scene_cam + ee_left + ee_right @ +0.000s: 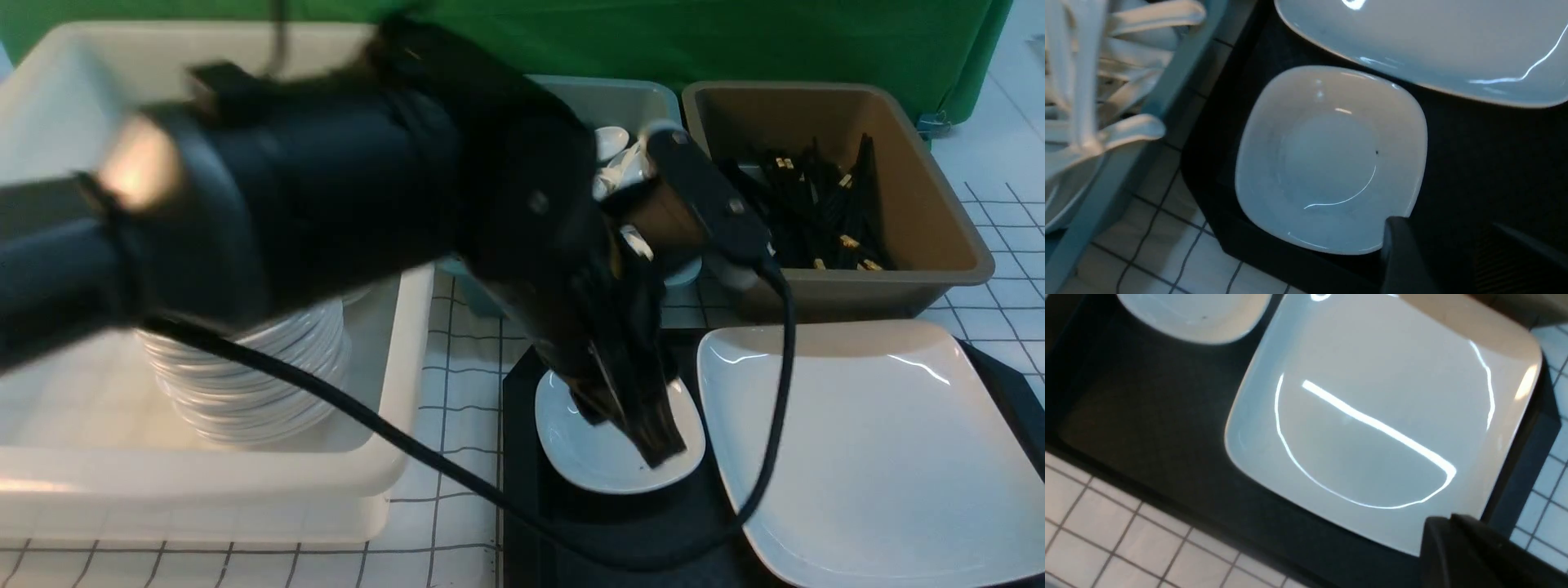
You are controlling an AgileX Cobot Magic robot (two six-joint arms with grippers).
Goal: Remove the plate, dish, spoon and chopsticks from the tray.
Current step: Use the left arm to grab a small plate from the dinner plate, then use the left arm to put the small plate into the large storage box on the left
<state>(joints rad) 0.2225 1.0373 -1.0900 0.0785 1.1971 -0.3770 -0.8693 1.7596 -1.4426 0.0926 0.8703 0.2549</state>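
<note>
The left claw [637, 429], jaws apart and empty, hangs over the dish [588, 453] at lower centre of the front view, likely lining up on its rim; the plate [865, 441] lies just beside at lower right, both on the tray [629, 514]. The right claw [1447, 531], pressed together, hovers at the plate's edge, seen only in its wrist view. The left arm [286, 180] hides much of the teal bin [629, 102], and no spoon or chopsticks show on the tray.
</note>
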